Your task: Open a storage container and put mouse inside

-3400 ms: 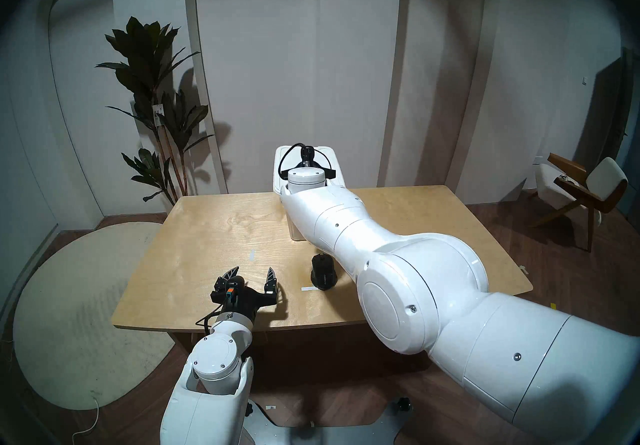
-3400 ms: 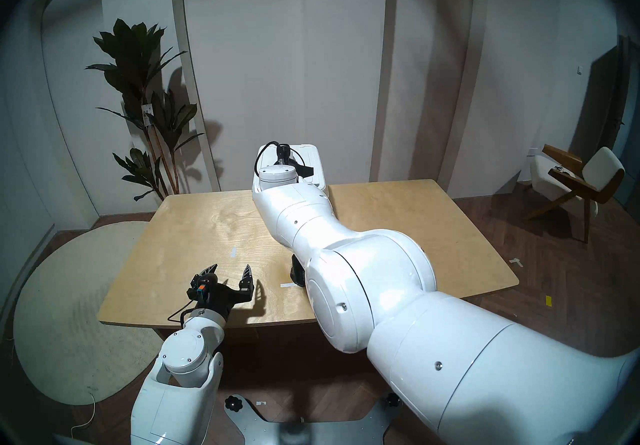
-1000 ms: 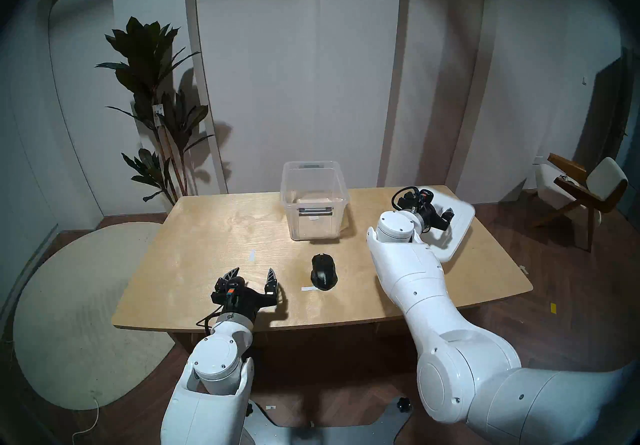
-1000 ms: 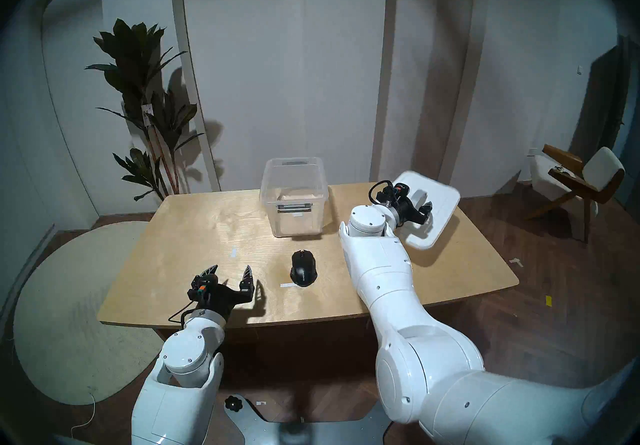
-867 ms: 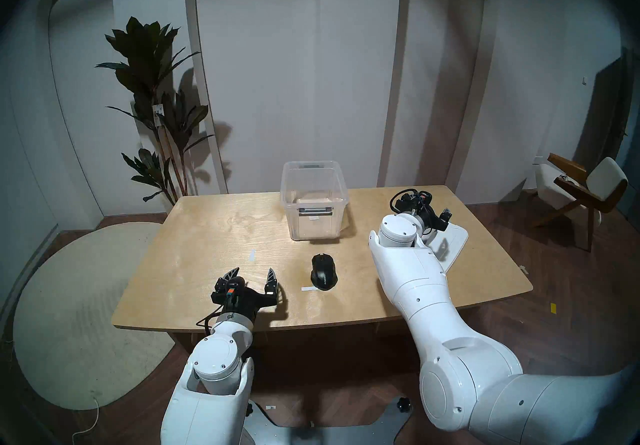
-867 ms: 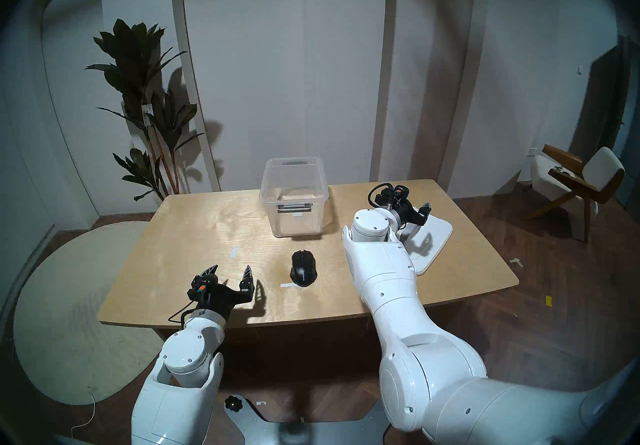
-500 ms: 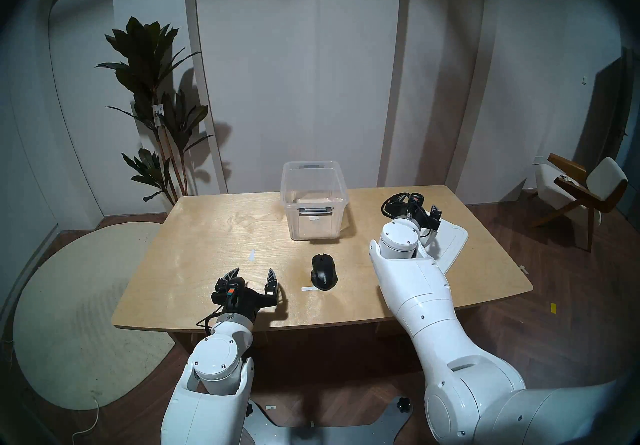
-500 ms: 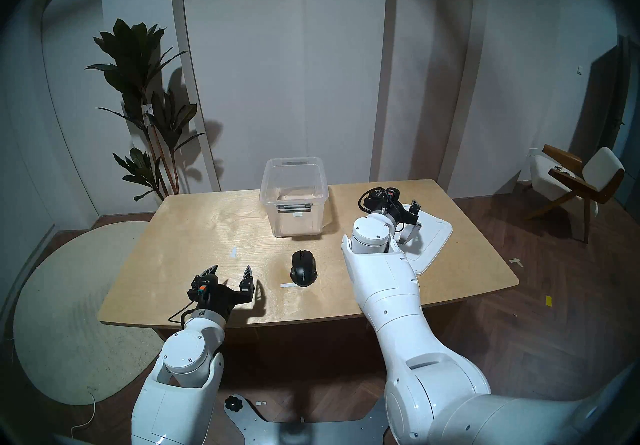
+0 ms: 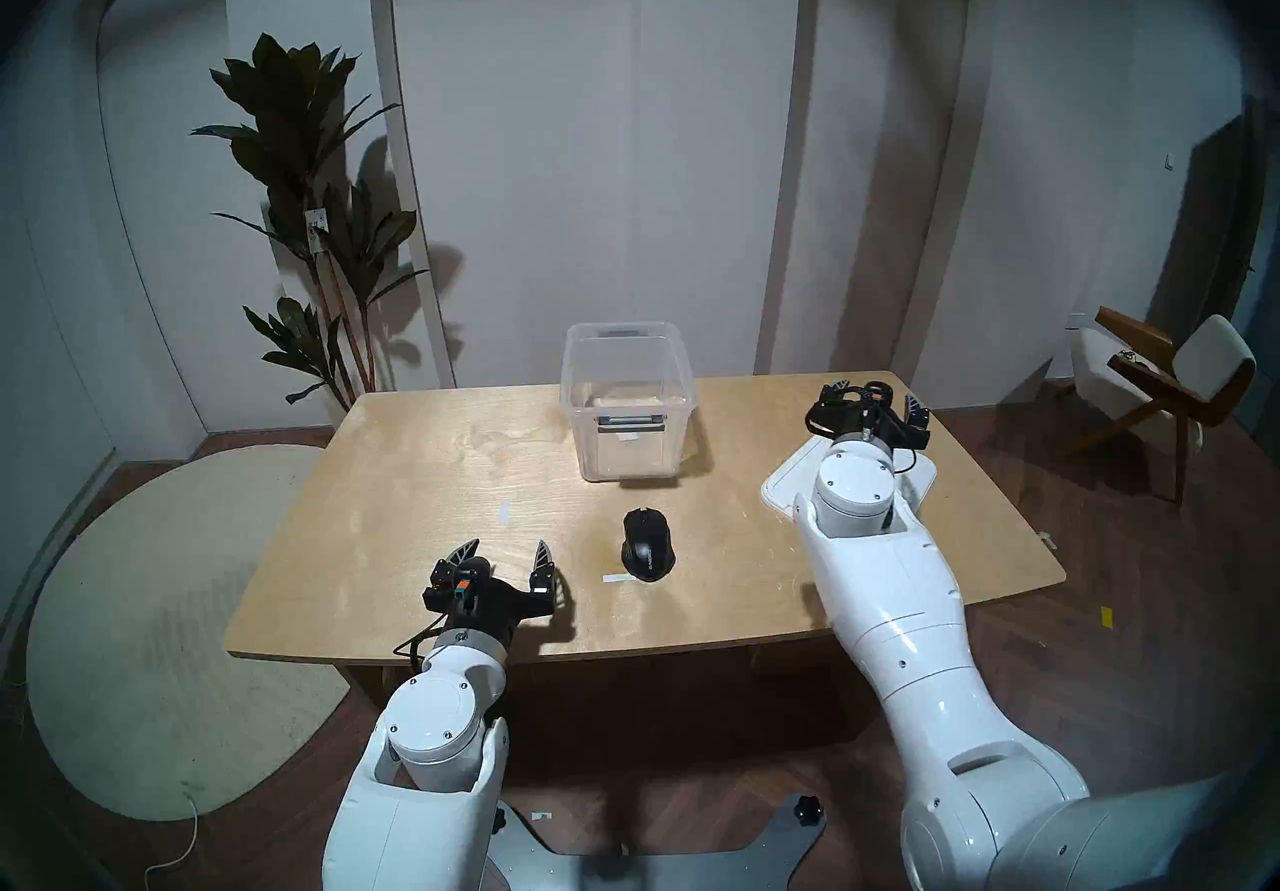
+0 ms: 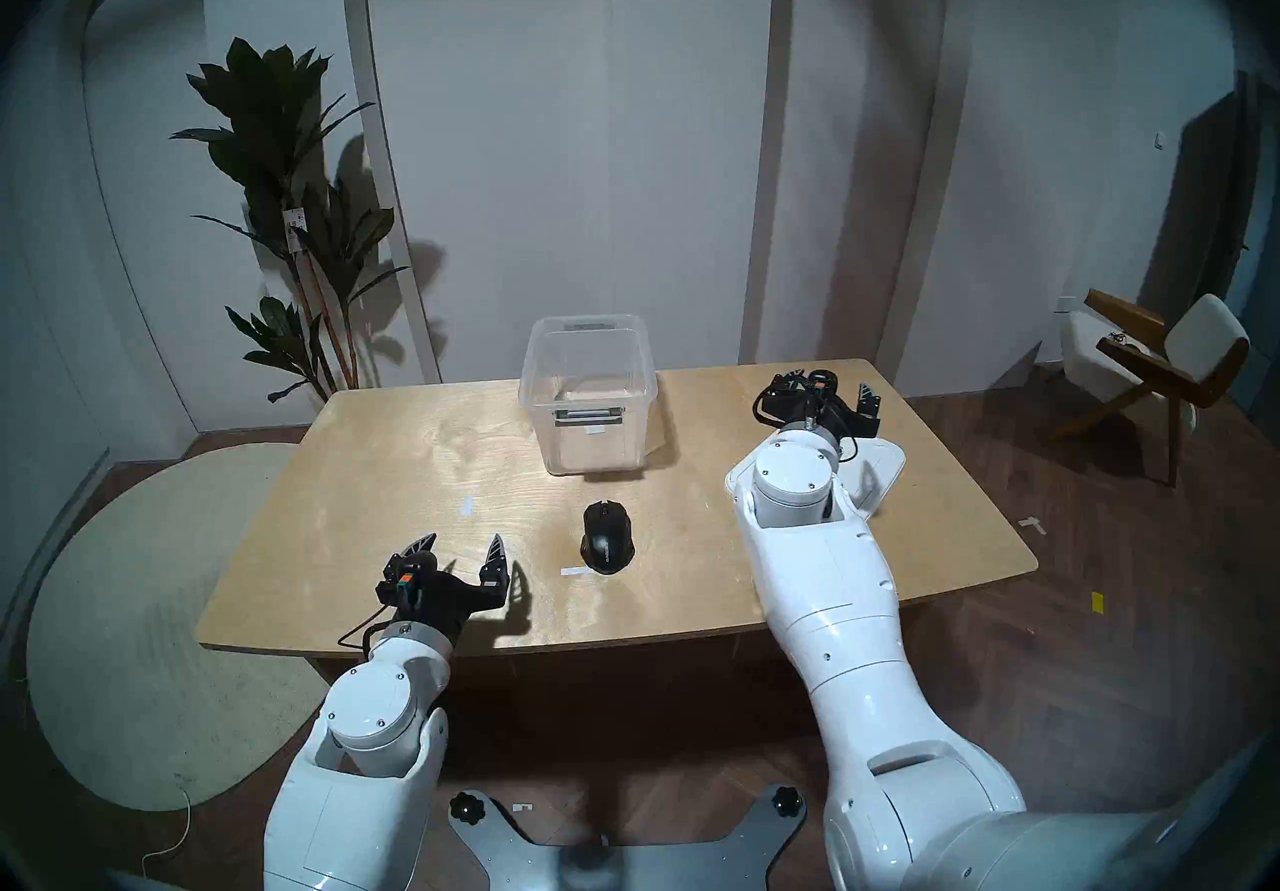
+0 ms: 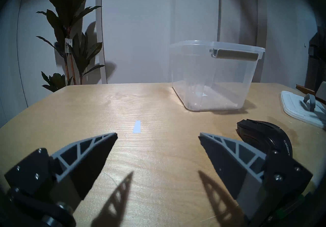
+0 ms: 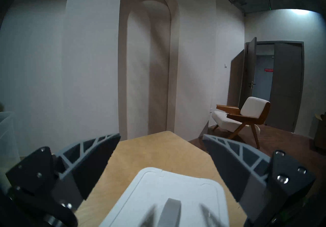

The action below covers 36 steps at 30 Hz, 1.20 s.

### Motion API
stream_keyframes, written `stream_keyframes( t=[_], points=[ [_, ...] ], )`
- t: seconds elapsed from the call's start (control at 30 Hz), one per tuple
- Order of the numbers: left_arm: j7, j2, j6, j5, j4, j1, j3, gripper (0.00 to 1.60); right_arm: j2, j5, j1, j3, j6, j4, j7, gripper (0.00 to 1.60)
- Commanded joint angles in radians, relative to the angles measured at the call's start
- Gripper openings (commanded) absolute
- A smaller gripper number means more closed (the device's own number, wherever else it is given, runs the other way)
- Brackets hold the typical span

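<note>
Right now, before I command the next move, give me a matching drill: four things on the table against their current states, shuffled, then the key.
Things:
1. translucent plastic storage container
2. white plastic lid with grey strap handle
3. small black computer mouse
4. right gripper

States:
A. open, empty, above the lid's far end
B. lying flat on the wooden table, on the robot's right
C. uncovered, nothing visible inside
D. on the table between the container and the near edge, ungripped

Pairs: 1-C, 2-B, 3-D, 4-A
</note>
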Motion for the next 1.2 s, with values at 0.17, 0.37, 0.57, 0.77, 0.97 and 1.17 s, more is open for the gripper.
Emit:
stream_keyframes(
  t=[0.17, 0.37, 0.57, 0.77, 0.97, 1.17],
  points=[
    [0.0, 0.0, -0.005, 0.0, -0.011, -0.012, -0.001, 1.6, 0.109, 0.014, -0.079, 0.049, -0.014, -0.155, 0.102, 1.6],
    [0.0, -0.001, -0.006, 0.0, -0.012, -0.014, -0.001, 1.6, 0.147, 0.068, -0.067, 0.123, -0.033, -0.231, 0.153, 1.6],
    [0.001, -0.001, -0.007, 0.0, -0.016, -0.015, -0.001, 1.6, 0.231, 0.07, -0.108, 0.213, -0.035, -0.278, 0.23, 1.6],
    [0.001, -0.001, -0.007, 0.0, -0.017, -0.016, -0.001, 1.6, 0.278, 0.153, -0.165, 0.271, -0.014, -0.272, 0.35, 1.6],
    [0.0, 0.0, -0.005, 0.0, -0.011, -0.015, -0.001, 1.6, 0.282, 0.21, -0.175, 0.273, 0.006, -0.262, 0.447, 1.6],
    [0.0, 0.0, -0.005, 0.0, -0.01, -0.015, -0.001, 1.6, 0.338, 0.264, -0.204, 0.313, 0.037, -0.262, 0.567, 1.6]
  ],
)
